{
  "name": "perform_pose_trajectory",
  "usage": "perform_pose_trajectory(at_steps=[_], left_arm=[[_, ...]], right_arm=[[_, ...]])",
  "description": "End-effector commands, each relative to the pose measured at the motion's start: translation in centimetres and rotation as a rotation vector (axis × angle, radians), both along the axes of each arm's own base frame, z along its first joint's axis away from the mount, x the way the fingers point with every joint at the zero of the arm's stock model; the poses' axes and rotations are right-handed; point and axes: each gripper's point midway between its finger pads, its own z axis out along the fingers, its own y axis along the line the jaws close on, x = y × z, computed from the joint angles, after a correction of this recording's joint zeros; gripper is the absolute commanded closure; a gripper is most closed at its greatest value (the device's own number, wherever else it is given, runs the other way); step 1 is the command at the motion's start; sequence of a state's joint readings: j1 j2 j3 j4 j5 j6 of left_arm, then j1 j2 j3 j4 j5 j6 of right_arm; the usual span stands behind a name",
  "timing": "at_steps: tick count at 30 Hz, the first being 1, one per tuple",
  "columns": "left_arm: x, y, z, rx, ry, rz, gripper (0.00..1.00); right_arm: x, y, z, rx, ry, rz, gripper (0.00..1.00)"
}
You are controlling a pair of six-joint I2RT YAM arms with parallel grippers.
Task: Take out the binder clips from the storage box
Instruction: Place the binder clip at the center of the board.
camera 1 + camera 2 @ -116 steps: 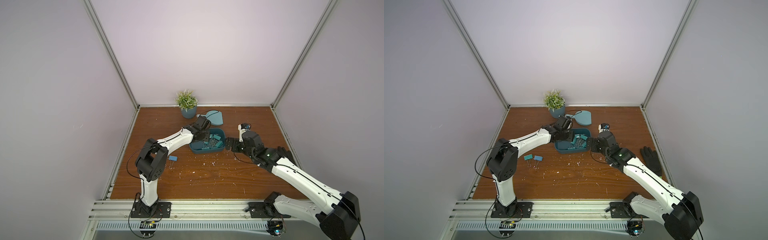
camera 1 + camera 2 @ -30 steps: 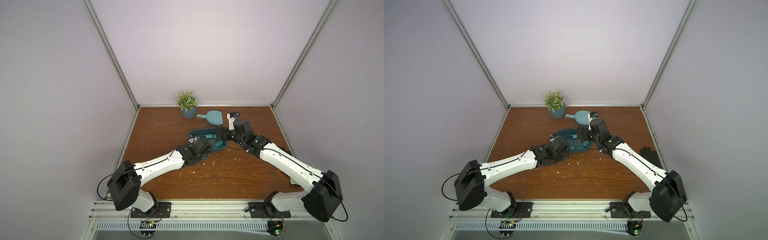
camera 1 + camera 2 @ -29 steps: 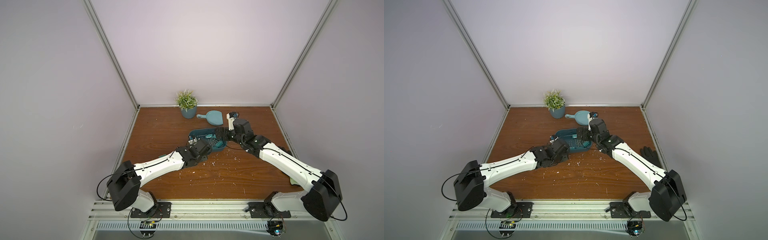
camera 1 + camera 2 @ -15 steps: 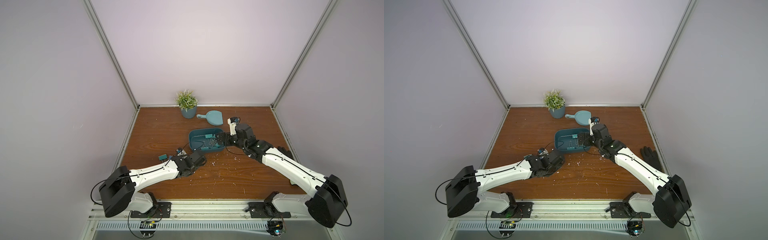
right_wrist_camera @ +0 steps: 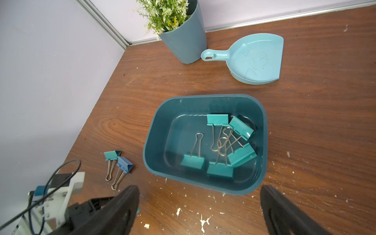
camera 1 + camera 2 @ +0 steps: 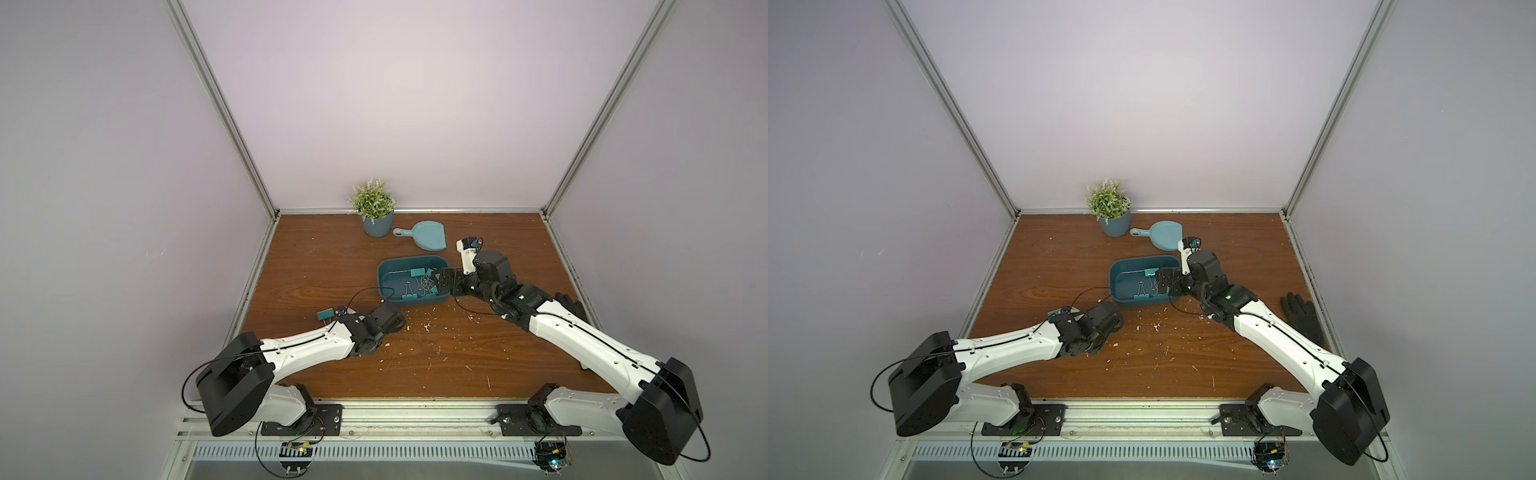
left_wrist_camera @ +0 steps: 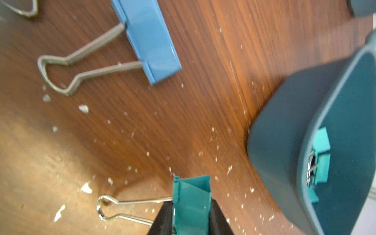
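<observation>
Wood table (image 7: 183, 122) | left hand (image 7: 191, 215) — clamped on teal clip (image 7: 192, 193) | right hand (image 5: 198, 191) — spread wide

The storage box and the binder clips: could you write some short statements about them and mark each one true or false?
1. Five teal clips lie in the storage box. True.
2. The left gripper holds the blue clip. False: it is shut on a teal clip; the blue clip lies on the table.
3. The right gripper is open. True.
4. The dustpan lies in the box. False: it lies on the table, beside the plant pot.
</observation>
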State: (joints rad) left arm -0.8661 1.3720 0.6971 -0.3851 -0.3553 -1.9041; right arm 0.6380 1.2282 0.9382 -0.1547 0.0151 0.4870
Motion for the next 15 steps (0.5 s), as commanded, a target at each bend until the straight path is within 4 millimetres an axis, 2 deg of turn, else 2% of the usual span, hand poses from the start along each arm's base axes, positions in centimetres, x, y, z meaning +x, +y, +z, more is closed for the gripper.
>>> perform_pose_trajectory(at_steps=[1, 15], left_arm=[[1.1, 1.9, -0.4, 0.051, -0.017, 0.068, 0.71], [3.7, 4.8, -1.4, 0.1, -0.013, 0.123, 0.7]], right_arm=[[-0.3, 0.9, 0.8, 0.017, -0.016, 0.055, 0.01], [1.1, 3.6, -1.8, -0.072, 0.072, 0.104, 0.01]])
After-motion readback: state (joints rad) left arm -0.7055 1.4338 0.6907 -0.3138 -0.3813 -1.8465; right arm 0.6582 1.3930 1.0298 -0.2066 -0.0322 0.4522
